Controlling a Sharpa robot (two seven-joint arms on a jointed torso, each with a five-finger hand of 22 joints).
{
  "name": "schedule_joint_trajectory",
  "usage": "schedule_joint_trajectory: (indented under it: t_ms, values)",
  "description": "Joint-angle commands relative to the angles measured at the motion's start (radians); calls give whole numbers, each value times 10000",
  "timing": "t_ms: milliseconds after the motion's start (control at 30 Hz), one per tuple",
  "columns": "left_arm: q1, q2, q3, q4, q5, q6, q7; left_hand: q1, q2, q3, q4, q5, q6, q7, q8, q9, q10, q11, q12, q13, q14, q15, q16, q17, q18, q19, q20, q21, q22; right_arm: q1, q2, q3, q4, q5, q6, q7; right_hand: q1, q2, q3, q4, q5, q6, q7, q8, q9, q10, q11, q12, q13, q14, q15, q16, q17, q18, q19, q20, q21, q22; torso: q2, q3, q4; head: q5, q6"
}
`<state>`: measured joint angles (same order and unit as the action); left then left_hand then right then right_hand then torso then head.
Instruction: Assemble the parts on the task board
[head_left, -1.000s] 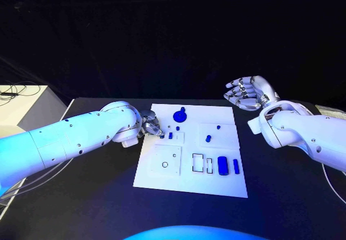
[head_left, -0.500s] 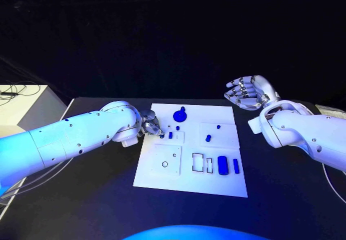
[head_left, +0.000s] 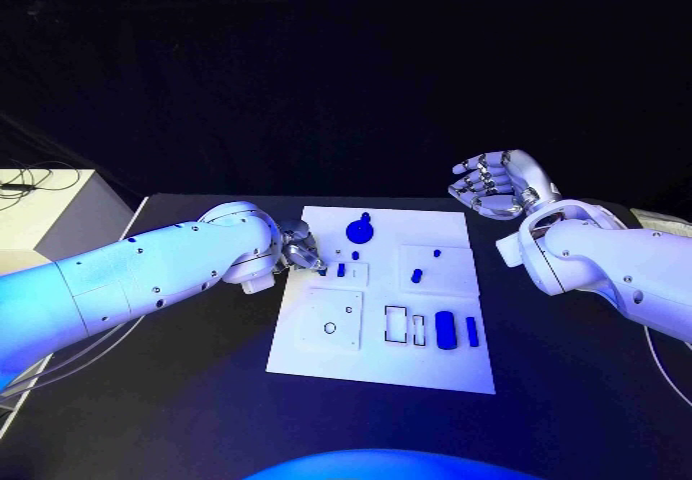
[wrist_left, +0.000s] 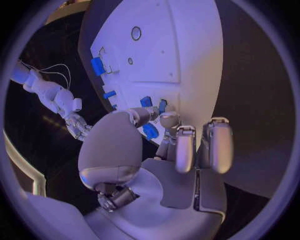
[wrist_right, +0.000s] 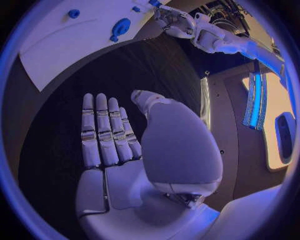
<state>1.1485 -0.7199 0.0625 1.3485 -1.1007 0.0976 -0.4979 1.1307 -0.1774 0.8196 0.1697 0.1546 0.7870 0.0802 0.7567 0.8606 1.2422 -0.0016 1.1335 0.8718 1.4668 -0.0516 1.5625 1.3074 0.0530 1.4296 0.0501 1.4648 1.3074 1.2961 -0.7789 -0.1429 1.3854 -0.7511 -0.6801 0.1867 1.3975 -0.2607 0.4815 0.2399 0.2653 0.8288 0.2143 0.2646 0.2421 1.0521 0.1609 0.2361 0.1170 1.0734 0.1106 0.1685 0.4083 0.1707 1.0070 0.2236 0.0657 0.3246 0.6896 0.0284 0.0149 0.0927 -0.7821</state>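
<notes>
The black tabletop (head_left: 173, 400) carries the white task board (head_left: 378, 350) at its middle, lying flat, its long side running away from the robot. The left arm (head_left: 130, 280) reaches in low over the tabletop to the board's left edge; the right arm (head_left: 620, 270) is raised beside the board's far right corner.

The left robot hand (head_left: 300, 247) sits at the board's left edge, fingers curled down close to a small blue part (head_left: 340, 270) standing in a square recess. In the left wrist view its fingertips (wrist_left: 167, 120) are gathered near blue parts (wrist_left: 145, 102) on the board, but whether they pinch anything cannot be told. The right robot hand (head_left: 495, 185) hovers off the board above the tabletop, holding nothing; the right wrist view shows its fingers (wrist_right: 103, 130) straight and side by side, the thumb set apart.

On the board, a round blue part (head_left: 359, 233) lies near the far edge. Two upright blue bars (head_left: 446, 331) stand side by side near the right edge, beside dark-outlined rectangular slots (head_left: 395, 325). A small blue piece (head_left: 417, 276) stands further back in the right half, with a smaller one (head_left: 437, 253) beyond it.
</notes>
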Motion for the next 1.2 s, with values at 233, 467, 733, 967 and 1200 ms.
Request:
schedule_joint_trajectory:
  t_ms: [233,467,733,967,1200]
  values:
    - [-29,-24,7,84,49,28,3,-40,95,1726,-1665,69,87,-41,35,383,48,-3,-59,-17,1024,-78,54,2589,-39,47,14,36,684,-10,1,4,-5,-18,74,116,-117,4,-31,-57,68,1,193,-54,-16,8,38,-66,-35,31,67,-73,-27,127,-55,40,-27,-43,0,5,-5,-4,-31]
    - [-34,-8,9,68,76,40,3,-40,95,1726,-1665,69,87,-41,35,383,48,-3,-59,-17,1024,-78,54,2589,-39,47,14,36,684,-12,7,4,-12,-18,104,107,-124,6,-36,-57,69,1,194,-58,-19,7,39,-70,-48,31,69,-82,-37,127,-57,42,-27,-60,-4,15,0,-2,-38]
    - [-35,43,7,33,50,149,3,-40,95,1726,-1665,69,87,-41,35,383,48,-3,-59,-17,1024,-78,54,2589,-39,47,14,36,684,-19,20,4,-28,0,146,97,-144,14,-47,-52,73,3,197,-67,-25,8,42,-76,-79,33,74,-103,-59,127,-63,47,-28,-100,3,21,3,2,-56]
    - [-34,111,-18,18,-67,426,-20,-69,64,1770,-1696,116,110,-49,46,396,76,-11,-49,-2,1031,-85,66,2609,-52,84,4,65,737,-23,21,4,-29,39,169,91,-169,20,-63,-46,82,3,201,-77,-31,4,48,-85,-113,34,79,-126,-83,126,-67,52,-28,-144,-7,21,-7,11,-87]
    - [-35,254,-98,-61,-74,421,-25,-99,40,1785,-1706,159,122,-51,52,405,104,-14,-30,25,1029,-90,63,2604,-56,98,-2,75,757,-24,21,4,-15,64,180,94,-179,38,-79,-72,224,1,210,-109,-52,-3,57,-106,-214,42,90,-191,-153,128,-76,64,-24,-276,8,9,-20,7,-76]
